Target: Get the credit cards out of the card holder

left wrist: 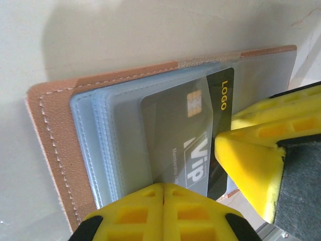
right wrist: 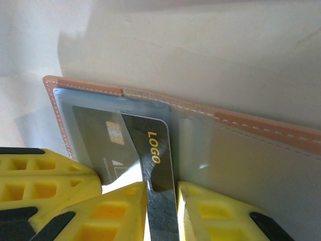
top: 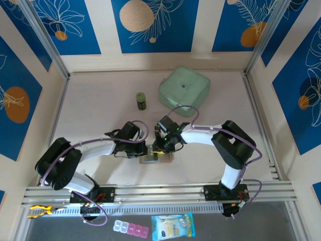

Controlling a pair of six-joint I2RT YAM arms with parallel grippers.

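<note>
On the pale desk (top: 100, 100), our closed left end effector (left wrist: 163, 190) pins the card holder (left wrist: 50, 130) so the right end effector (right wrist: 161, 195), part open around a credit card's edge, can pull cleanly.

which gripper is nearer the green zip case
Right. In the top view the right gripper is below-left of the green zip case; the left gripper is farther left and lower.

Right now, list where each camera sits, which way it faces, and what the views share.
Top external: above and behind, looking down on the table; left arm and right arm, bases nearest.
Left wrist: close over the open card holder; left gripper shut at the bottom edge.
Right wrist: close over the same holder; right gripper part open around the credit card.
Shared: both wrist views show that dark card marked LOGO.
</note>
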